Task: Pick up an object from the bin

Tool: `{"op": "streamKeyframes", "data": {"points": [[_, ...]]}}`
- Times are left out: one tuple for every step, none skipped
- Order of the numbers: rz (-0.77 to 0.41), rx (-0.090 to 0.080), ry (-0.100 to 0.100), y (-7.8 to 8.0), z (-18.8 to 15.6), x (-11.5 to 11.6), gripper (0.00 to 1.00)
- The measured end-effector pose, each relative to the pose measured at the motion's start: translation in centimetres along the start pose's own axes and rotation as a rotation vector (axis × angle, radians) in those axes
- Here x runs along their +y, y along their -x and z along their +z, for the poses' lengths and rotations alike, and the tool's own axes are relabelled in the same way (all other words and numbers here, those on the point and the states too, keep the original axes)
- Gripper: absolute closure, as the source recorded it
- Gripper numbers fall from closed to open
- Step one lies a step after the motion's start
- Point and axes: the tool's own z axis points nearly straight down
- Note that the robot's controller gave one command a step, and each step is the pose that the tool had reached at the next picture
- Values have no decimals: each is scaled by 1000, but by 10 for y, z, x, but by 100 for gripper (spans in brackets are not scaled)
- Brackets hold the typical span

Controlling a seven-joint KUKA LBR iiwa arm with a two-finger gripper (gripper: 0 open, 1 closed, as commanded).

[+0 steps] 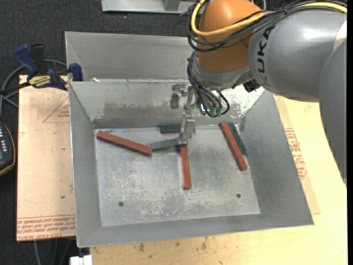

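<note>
A red-brown stick [186, 170] lies flat at the bin's [83, 148] centre, running front to back.

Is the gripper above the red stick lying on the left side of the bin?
No, the gripper is at the upper end of the middle red stick, well right of the left red stick.

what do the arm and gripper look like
The arm is thick, rounded and silver-grey, with black lettering on its side. An orange dome-shaped cover sits at the wrist, looped by yellow and black cables. Below it is a slim grey metal gripper.
</note>
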Motion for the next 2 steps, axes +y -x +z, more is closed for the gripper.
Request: {"op": "streamKeyframes", "data": {"points": [[-361, -2, 0, -20, 113, 17, 0], [-448, -9, 0, 2, 145, 40, 0]]}}
